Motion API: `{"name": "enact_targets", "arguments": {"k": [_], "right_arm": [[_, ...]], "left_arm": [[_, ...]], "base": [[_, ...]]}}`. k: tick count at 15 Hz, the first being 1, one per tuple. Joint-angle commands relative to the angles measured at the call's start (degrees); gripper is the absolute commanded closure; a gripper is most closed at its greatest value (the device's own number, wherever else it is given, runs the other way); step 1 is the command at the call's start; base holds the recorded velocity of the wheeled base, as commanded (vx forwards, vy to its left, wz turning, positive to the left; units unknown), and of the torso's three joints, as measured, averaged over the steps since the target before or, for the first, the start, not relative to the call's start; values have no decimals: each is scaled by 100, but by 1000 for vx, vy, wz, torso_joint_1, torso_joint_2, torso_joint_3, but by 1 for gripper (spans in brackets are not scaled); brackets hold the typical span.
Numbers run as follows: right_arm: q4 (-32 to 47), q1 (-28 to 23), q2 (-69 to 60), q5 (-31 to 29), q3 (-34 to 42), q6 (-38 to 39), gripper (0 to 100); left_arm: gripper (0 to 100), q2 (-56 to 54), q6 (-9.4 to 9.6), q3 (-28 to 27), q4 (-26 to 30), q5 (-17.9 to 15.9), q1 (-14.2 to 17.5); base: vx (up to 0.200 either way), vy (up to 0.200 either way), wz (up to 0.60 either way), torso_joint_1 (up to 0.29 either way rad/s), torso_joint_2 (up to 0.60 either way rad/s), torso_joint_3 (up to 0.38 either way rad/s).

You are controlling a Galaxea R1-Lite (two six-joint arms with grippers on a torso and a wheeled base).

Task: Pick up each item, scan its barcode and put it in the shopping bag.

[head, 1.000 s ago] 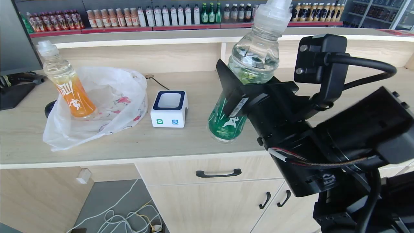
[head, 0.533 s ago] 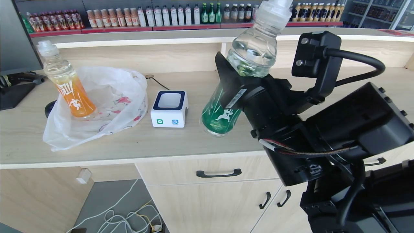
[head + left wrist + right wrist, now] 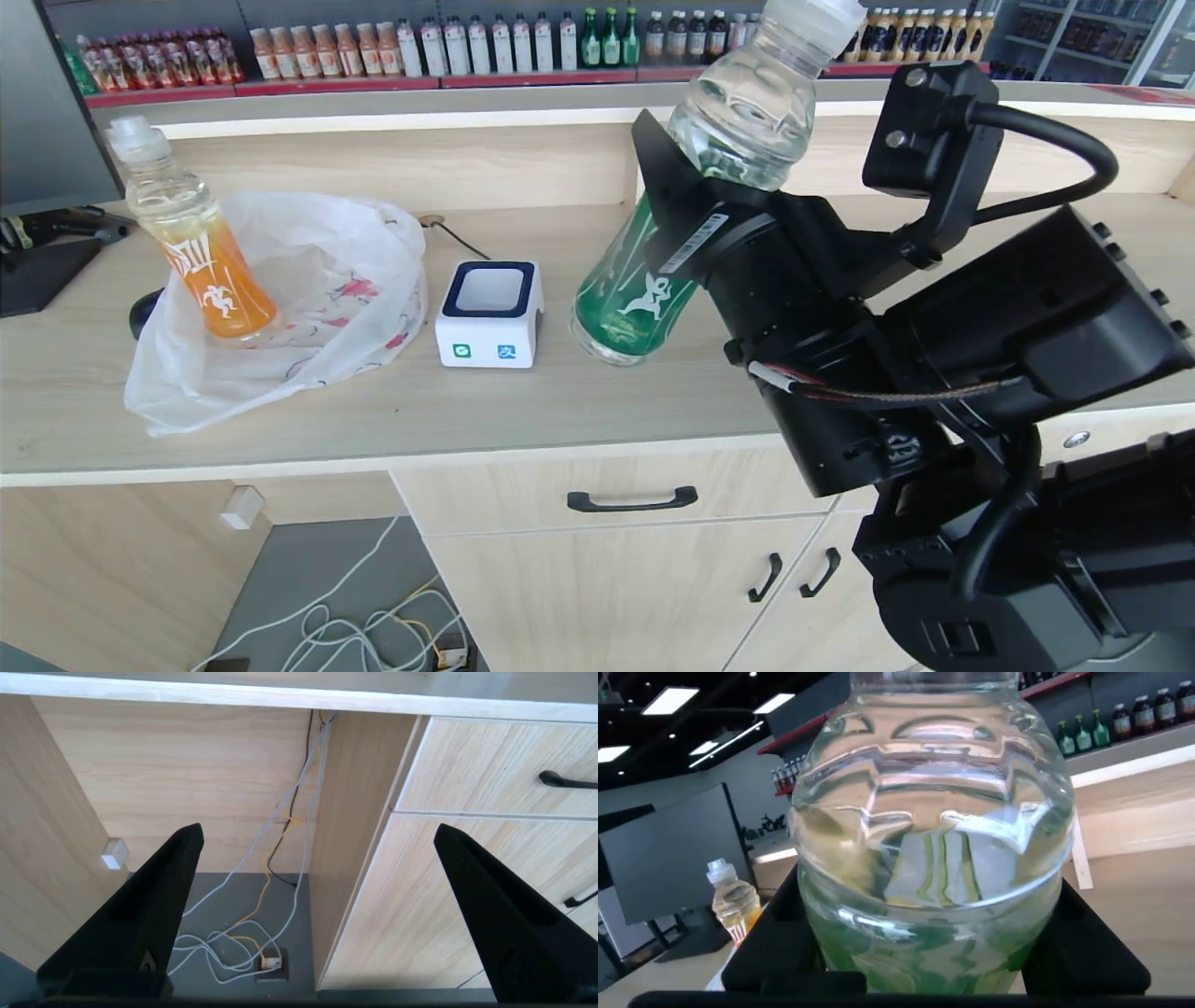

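Green bottle (image 3: 635, 289), pinched by right end effector (image 3: 717, 201), tilts cap up-right, base toward scanner (image 3: 488, 313).

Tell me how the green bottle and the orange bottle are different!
The green bottle has a green label, the orange bottle an orange one. The green bottle is clamped in the right gripper and leans over; the orange bottle stands free in the shopping bag. Both have the same shape, clear shoulders and pale caps.
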Motion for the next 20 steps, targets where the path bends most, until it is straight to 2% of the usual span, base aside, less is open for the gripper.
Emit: {"name": "enact_targets", "arguments": {"k": [1,12,18,20], "right_arm": [[-8,-7,50,-8,-134,30,100],[-8,-7,-187,-8,-90,13,100],[-8,-7,-345,1,235,13,100],[-8,-7,-327,1,262,13,100]], "left_arm": [[0,0,-3,0,6,1,9],[0,0,-65,0,6,1,9],[0,0,-47,0,6,1,9],[0,0,-47,0,-2,1,9]], "base": [[0,0,0,0,0,0],[0,200,0,5,3,2],[0,200,0,2,0,3],[0,0,0,0,0,0]]}}
